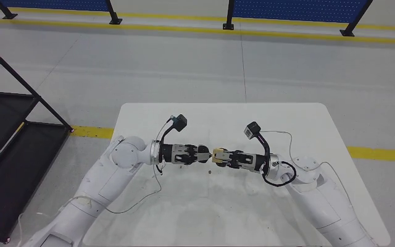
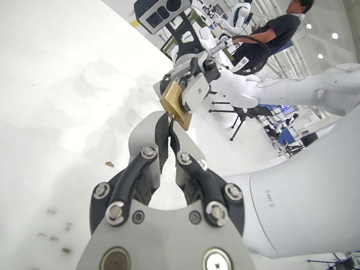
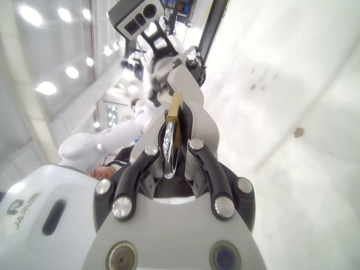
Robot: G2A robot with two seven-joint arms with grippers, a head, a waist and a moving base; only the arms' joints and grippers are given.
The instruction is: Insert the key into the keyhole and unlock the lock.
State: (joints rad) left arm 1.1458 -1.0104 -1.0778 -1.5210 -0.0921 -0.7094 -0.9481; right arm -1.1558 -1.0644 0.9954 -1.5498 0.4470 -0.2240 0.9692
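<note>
Above the middle of the white table (image 1: 296, 123) the two arms meet tip to tip. My right gripper (image 3: 175, 113) is shut on a brass padlock (image 3: 174, 108), whose silver shackle (image 3: 168, 147) points back between the fingers. My left gripper (image 2: 168, 122) is shut on a small key (image 2: 172, 118); just its silver tip shows, touching the bottom face of the padlock (image 2: 175, 103). How deep the key sits I cannot tell. From above, the padlock (image 1: 218, 155) lies between the left gripper (image 1: 207, 154) and the right gripper (image 1: 226, 158).
A small brown crumb (image 2: 109, 164) and several dark specks (image 2: 53, 237) lie on the tabletop under the arms. A black rack (image 1: 24, 136) stands on the floor off the table's left side.
</note>
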